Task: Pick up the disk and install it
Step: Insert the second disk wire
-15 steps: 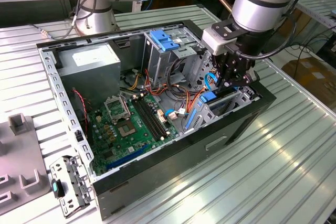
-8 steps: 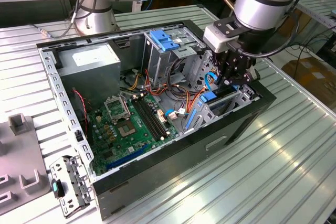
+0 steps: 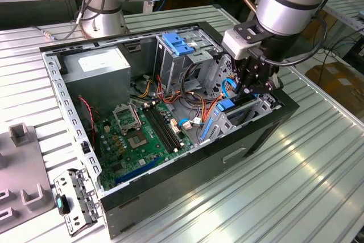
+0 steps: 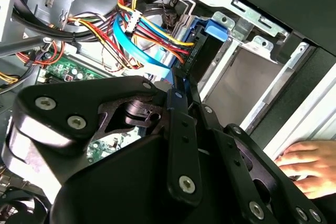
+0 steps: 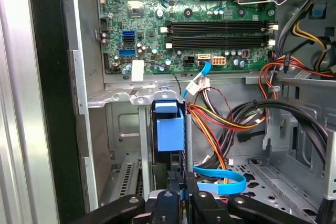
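Observation:
The disk (image 3: 230,106) stands on edge in the drive bay at the corner of the open computer case (image 3: 187,163) on the exterior view's right. Its blue side rail and tab (image 5: 169,129) show in both wrist views, with the dark body (image 4: 206,56) behind them. My gripper (image 3: 254,88) hangs just above that bay. Its fingers are drawn together to a narrow tip (image 4: 178,85) that sits at the disk's outer end (image 5: 168,162). My gripper (image 5: 182,181) is nearly shut with something thin between its fingers.
Bundles of coloured cables (image 5: 226,119) and a flat blue cable (image 4: 142,51) run beside the bay. The green motherboard (image 3: 142,135), a grey power supply box (image 3: 96,75) and a blue bracket (image 3: 177,44) lie further inside. A person's hand (image 4: 307,166) is out beside the case.

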